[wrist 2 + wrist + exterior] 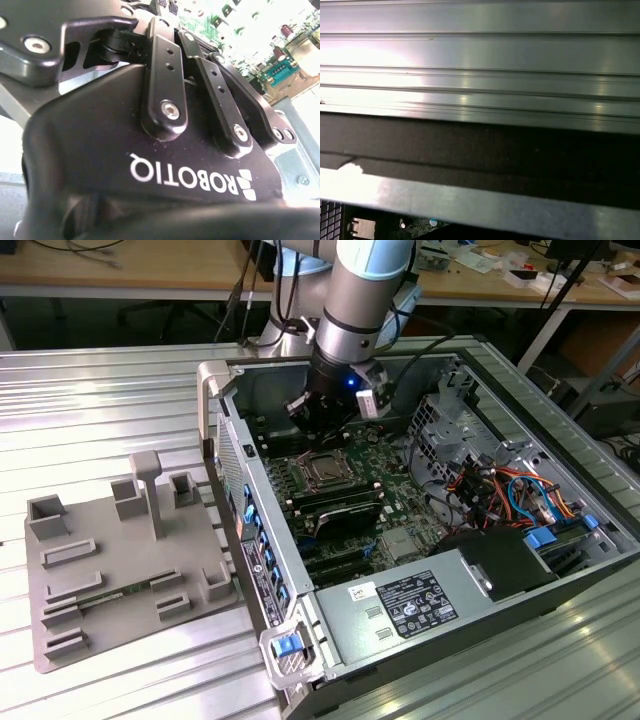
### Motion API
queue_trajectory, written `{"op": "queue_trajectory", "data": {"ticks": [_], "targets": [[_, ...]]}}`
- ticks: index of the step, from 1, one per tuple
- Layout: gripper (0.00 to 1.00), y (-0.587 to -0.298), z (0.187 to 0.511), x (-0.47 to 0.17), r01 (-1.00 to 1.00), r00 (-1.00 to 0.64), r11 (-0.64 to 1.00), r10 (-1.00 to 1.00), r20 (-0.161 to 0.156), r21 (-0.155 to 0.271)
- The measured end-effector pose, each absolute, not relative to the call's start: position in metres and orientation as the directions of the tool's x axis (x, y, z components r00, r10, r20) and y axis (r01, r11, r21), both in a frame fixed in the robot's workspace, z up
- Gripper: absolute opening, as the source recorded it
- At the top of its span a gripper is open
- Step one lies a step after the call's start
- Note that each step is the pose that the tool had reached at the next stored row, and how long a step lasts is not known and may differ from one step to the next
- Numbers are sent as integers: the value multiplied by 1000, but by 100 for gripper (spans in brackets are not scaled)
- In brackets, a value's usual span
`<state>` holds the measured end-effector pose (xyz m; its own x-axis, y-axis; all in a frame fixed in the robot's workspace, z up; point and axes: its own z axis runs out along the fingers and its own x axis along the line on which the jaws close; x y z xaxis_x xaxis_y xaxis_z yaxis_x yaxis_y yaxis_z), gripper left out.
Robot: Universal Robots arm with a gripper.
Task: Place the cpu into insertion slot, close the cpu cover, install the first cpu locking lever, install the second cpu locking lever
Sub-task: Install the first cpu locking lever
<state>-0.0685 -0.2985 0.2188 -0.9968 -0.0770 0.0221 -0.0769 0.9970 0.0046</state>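
In the exterior view the arm reaches down into the open computer case, and my gripper (323, 428) hangs just above the green board, a short way behind the insertion slot (323, 471). The slot is a square socket with a thin metal rim. A dull grey square that looks like the cpu (325, 473) lies in its middle. The silvery frame of the cpu cover (309, 462) seems to lie flat around it. I cannot make out the locking levers. The second wrist view shows the gripper's black housing (150, 165) and its linkage bars up close.
On the exterior view's left a grey fixture tray (120, 560) with upright posts stands on the ribbed metal table. Inside the case are black memory slots (340, 508), a power supply (420, 602) and coloured cables (505, 490). The case wall (225, 455) rises beside the socket.
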Motion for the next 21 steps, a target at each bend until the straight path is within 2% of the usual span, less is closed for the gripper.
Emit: {"op": "queue_trajectory", "data": {"ticks": [10,21], "targets": [[11,-293,217,-80,-96,-995,995,-96,22,5],[11,-293,207,-64,-100,-995,995,-100,22,5]]}}
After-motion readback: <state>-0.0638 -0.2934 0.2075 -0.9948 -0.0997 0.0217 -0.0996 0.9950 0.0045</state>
